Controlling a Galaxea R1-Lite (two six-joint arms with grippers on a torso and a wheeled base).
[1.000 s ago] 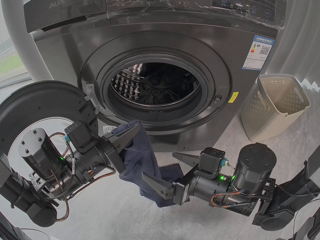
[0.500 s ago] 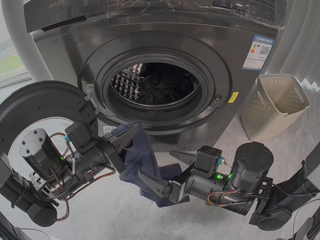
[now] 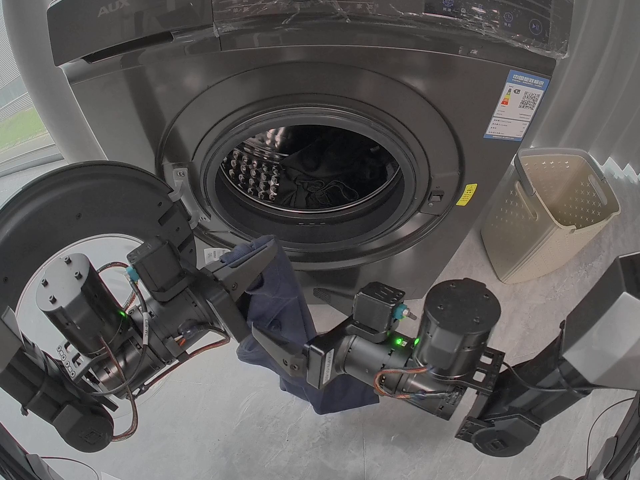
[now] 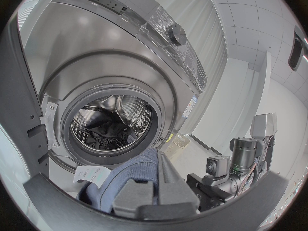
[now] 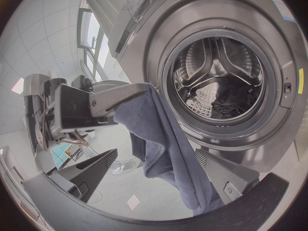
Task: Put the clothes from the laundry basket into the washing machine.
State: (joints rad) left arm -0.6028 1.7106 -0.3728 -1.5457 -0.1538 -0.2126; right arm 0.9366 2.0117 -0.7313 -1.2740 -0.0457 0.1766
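While the left end effector [image 3: 267, 255] pinched the blue garment [image 3: 283, 295] at lower centre, the right end effector [image 3: 288, 315] straddled it, spread, below the open washing machine [image 3: 427, 95].

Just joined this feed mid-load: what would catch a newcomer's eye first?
A dark blue fabric garment hangs from the shut left gripper, just below the open round mouth of the grey front-loading washing machine, where black clothes lie in the steel drum. The open right gripper has a finger on either side of the hanging cloth. A beige perforated plastic laundry basket stands to the right of the machine.
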